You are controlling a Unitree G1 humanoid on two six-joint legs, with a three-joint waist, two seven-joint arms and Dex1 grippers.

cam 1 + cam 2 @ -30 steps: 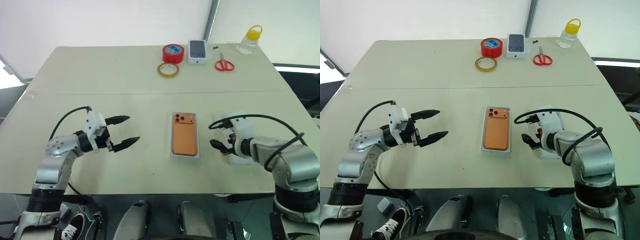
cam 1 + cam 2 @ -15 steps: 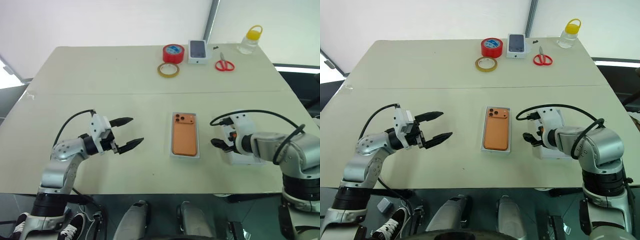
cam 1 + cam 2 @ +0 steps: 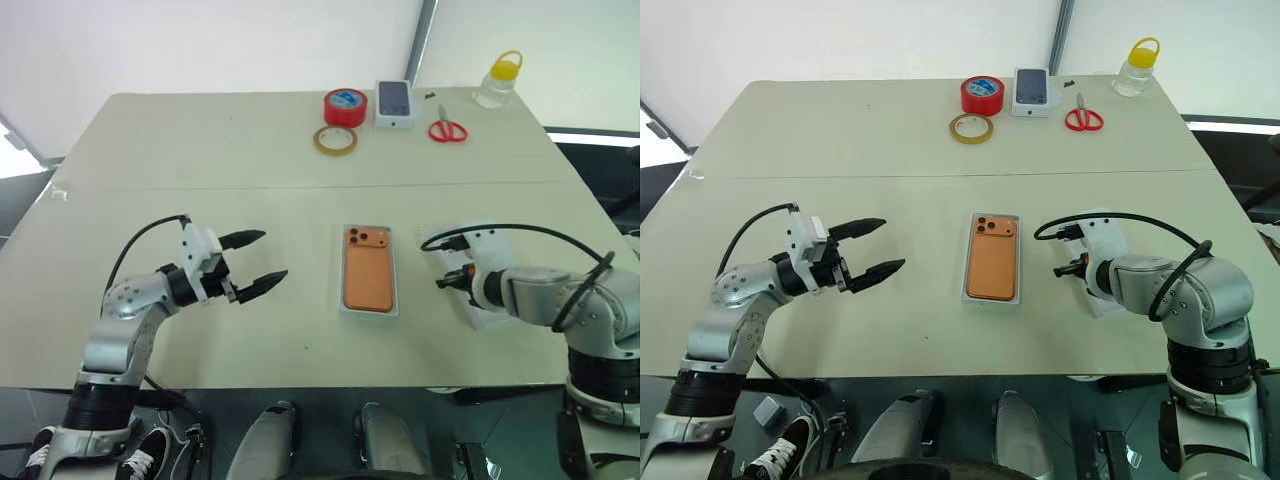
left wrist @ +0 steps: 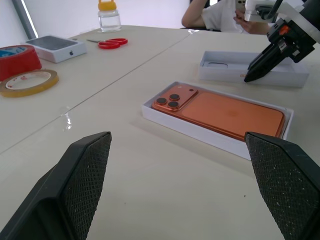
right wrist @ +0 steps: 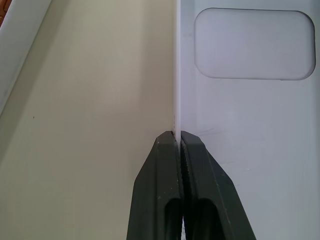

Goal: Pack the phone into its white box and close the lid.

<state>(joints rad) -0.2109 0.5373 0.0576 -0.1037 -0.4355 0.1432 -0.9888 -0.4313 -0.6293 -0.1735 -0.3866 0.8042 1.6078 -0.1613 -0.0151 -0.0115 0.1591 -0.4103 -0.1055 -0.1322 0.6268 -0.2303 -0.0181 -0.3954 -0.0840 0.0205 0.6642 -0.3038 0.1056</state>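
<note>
- Phone (image 3: 368, 269) – orange, camera cluster up – lies inside the white box (image 3: 345, 305) at centre of the head view, on the table (image 3: 200, 150).
- Lid (image 4: 225, 67) rests open side up on the table, right of centre in the head view, just beside the box.
- Right gripper (image 5: 178, 136): jaws pinched together on the lid's side wall, which stands between the fingertips.
- Left gripper (image 3: 255, 262), left of centre: jaws spread wide, holding nothing, well apart from the box.
- Upper centre of the head view: red tape roll (image 3: 346, 105), clear tape ring (image 3: 336, 140), small printed box (image 3: 396, 103), scissors (image 3: 447, 128), bottle (image 3: 499, 80).
</note>
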